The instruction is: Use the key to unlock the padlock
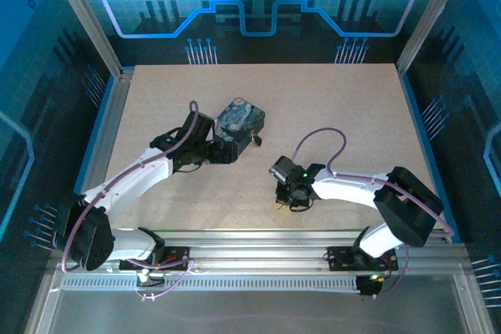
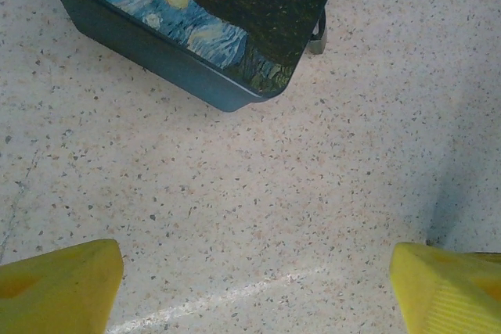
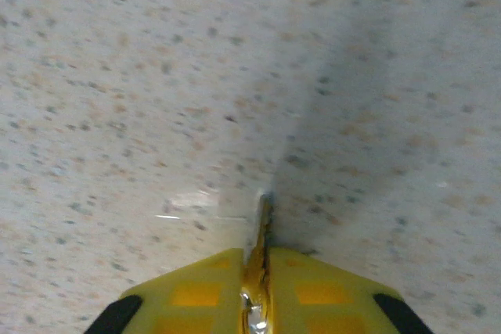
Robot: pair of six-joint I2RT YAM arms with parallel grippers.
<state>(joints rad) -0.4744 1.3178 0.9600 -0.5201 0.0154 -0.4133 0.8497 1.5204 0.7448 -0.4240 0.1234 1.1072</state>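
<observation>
Right gripper (image 3: pixel 262 263) is clenched on the key (image 3: pixel 264 210), held edge-on with its tip poking out toward the tabletop (image 3: pixel 117 76). Left gripper (image 2: pixel 254 291) is spread wide and empty, near the tin (image 2: pixel 196 5), with the padlock (image 2: pixel 316 37) at the tin's edge. Key looks thin, light, stiff and slick, so it'll likely pivot unless pinched flat across the head; the padlock is tiny and will probably slide unless its body is braced.

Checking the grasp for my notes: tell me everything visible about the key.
The key shows edge-on as a thin, brassy, shiny metal sliver, clamped between the right gripper's closed yellow fingertips. Its tip sticks out past them toward the speckled table, at or just above the surface; contact cannot be judged.
</observation>
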